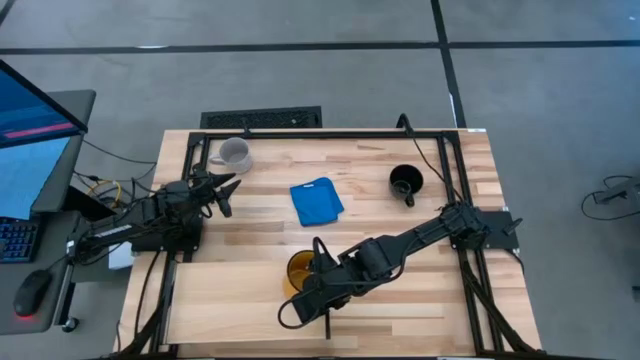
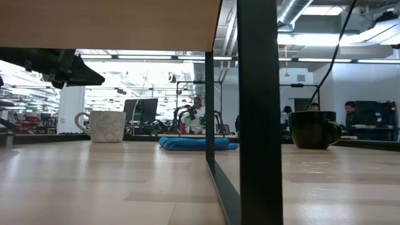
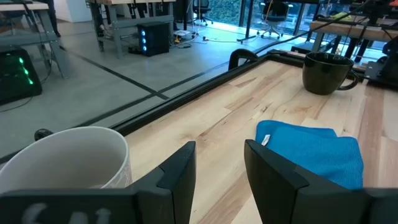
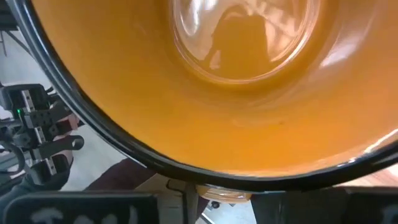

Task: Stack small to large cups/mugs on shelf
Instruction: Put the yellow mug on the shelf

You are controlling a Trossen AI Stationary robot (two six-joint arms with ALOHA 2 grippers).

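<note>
The yellow mug (image 1: 298,268) is at the near middle, over the pale shelf panel (image 1: 230,310). Its amber inside fills the right wrist view (image 4: 205,93). My right gripper (image 1: 318,268) is part open on it. The grey-white mug (image 1: 233,153) stands upright on its base at the far left. My left gripper (image 3: 221,180) is open just near-left of it, above the table, touching nothing. The black mug (image 1: 406,182) stands on its base at the far right. In the low view the shelf panel (image 2: 109,25) is overhead, with its dark upright (image 2: 259,112). My right gripper holds the yellow mug by its handle, on the mug's near side. It comes in slanting from the right. The mug's mouth faces the wrist camera. The gripper hides its fingers, so I cannot tell whether the mug rests on the shelf.
A flat blue cloth (image 1: 316,200) lies at the table's middle, between the grey-white and black mugs. A dark frame (image 1: 330,133) runs along the far edge and both sides. People and desks show in the room beyond the table (image 2: 197,109).
</note>
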